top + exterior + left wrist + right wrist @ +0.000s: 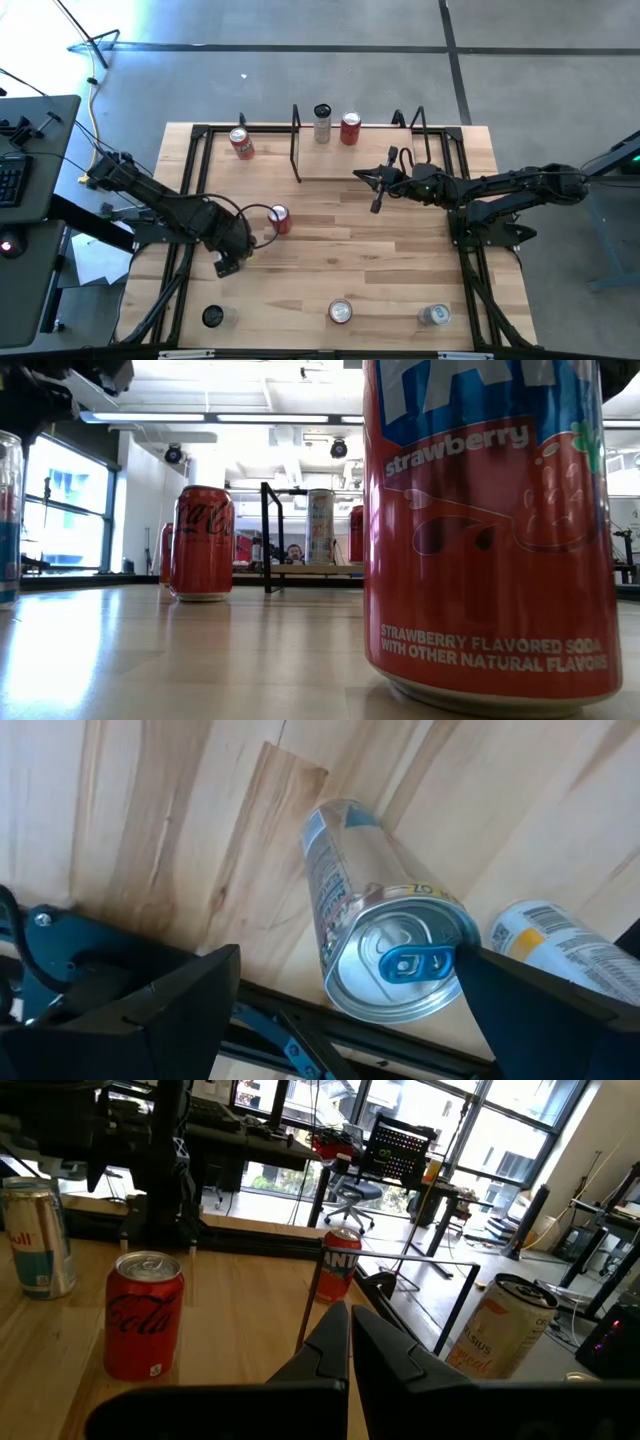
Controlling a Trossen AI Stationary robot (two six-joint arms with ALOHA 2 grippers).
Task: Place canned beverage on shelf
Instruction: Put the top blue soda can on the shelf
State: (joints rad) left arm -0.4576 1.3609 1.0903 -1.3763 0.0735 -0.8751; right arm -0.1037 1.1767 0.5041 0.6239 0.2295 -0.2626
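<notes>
2 cans crowd the shelf rear edge; right claw pressed together; left claw spread.

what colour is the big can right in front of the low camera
Red, with white and blue lettering; the strawberry soda can shows best in the low view.

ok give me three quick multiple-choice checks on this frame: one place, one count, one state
1. The left tool is:
A. over the shelf
B. left of mid-table, near a red can
C. at the table's right edge

2. Cans standing on the shelf:
A. one
B. two
C. four

3. The right tool is:
A. shut, empty
B. shut on a can
C. wide open

Key:
1 B: the left tool sits beside the red can.
2 B: the shelf holds a silver can and a red shelf can.
3 A: the right tool, in front of the shelf, is closed with nothing between.
</notes>
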